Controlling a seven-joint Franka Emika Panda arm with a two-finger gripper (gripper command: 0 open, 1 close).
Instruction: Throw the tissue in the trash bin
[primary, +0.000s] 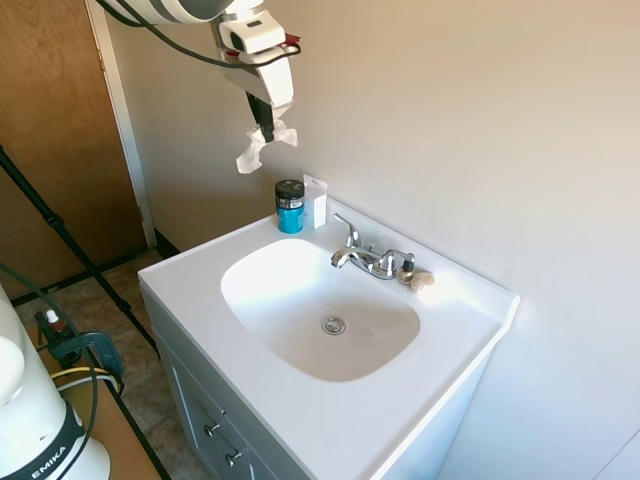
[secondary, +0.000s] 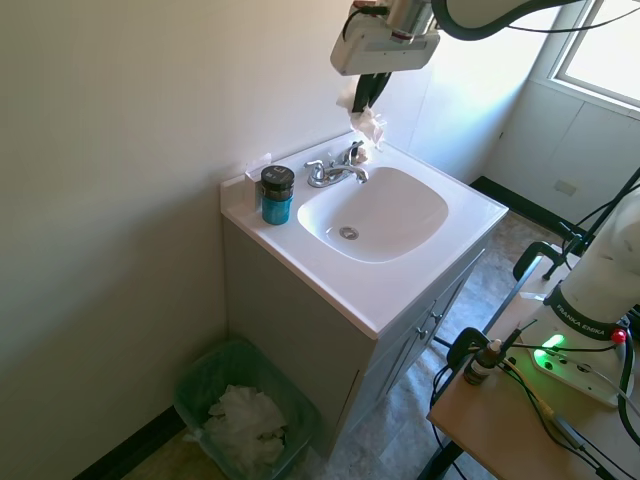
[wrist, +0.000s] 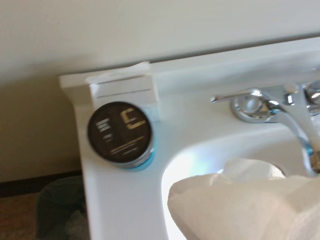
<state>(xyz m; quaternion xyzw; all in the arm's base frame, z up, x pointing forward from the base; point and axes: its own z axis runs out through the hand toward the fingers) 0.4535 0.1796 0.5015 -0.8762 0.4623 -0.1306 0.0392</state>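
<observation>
- The gripper (primary: 264, 128) hangs high above the sink (primary: 250, 330) counter, pointing down; its fingers pinch the tissue (primary: 255, 147), which dangles in mid-air
- The trash bin (secondary: 212, 370) sits on the floor beside the vanity, seemingly already holding crumpled paper

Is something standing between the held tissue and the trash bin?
Nothing visible blocks it. The gripper holds the tissue high above the sink counter. The bin sits open on the floor beside the vanity, below the blue jar.
</observation>
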